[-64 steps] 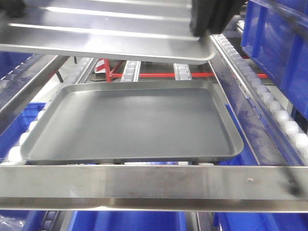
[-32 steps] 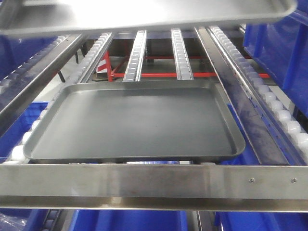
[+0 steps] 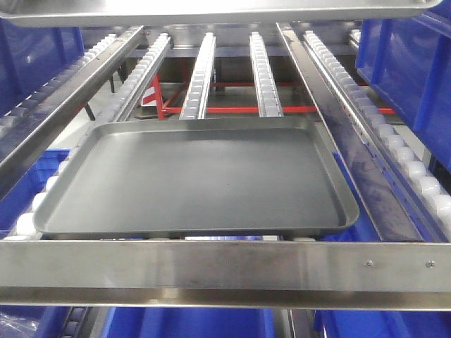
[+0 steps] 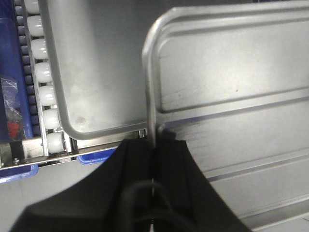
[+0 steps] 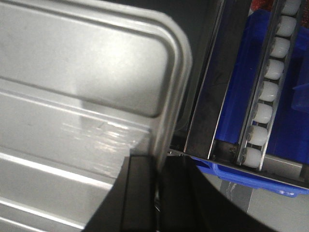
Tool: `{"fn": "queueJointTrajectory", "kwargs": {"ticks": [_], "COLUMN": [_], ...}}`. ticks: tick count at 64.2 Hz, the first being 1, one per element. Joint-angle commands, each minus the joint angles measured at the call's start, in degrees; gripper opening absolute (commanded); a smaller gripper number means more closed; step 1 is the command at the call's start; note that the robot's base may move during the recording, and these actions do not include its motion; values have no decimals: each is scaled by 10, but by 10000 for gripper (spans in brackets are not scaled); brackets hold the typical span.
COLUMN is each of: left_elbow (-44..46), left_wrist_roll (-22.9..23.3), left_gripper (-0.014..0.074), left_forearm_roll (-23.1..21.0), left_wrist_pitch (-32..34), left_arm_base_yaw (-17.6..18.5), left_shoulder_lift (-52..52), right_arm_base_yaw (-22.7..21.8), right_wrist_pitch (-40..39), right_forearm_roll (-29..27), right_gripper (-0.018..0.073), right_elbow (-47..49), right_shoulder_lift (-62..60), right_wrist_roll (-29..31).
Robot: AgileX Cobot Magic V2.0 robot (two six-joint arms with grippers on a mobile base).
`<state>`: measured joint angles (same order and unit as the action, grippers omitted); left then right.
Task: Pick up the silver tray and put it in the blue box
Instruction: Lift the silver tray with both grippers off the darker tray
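The silver tray (image 3: pixel 211 13) hangs high above the roller rack, and only its underside and rim show along the top edge of the front view. My left gripper (image 4: pixel 153 145) is shut on the tray's left rim; the shiny ridged base (image 4: pixel 231 96) fills the right of the left wrist view. On the opposite side my right gripper (image 5: pixel 157 166) is shut on the tray's right rim (image 5: pixel 171 96). Neither gripper shows in the front view. A blue box (image 3: pixel 405 63) stands at the right of the rack, cut off by the frame.
A larger dark grey matte tray (image 3: pixel 197 179) lies on the roller lanes (image 3: pixel 204 70) below. A steel crossbar (image 3: pixel 225 271) runs across the front. More blue bins (image 3: pixel 190 324) sit under the rack and at the left (image 3: pixel 28 56). White rollers (image 3: pixel 409 169) line the right rail.
The silver tray has risen between both grippers, from covering the upper part of the front view to a thin strip at its top edge. The dark grey tray has not moved.
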<state>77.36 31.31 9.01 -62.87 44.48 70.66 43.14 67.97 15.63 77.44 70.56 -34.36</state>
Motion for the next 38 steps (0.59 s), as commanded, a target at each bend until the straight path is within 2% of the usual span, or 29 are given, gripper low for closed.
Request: {"fn": "queueJointTrajectory", "kwargs": {"ticks": [1,38], "left_elbow": [20,20], "left_wrist_roll": [-7,-7], "left_gripper": [-97,-97], "left_forearm_roll": [22,22], "left_wrist_pitch": [17,16], "left_arm_base_yaw": [4,4], "left_shoulder_lift": [-14,-14], "right_arm_base_yaw": [0,-1], "right_wrist_pitch": [-21,-7], "right_forearm_roll": [26,26], "right_gripper": [57,57], "right_elbow": [17,17], "right_shoulder_lift": [-17,-17], "right_wrist_roll": [13,13]}}
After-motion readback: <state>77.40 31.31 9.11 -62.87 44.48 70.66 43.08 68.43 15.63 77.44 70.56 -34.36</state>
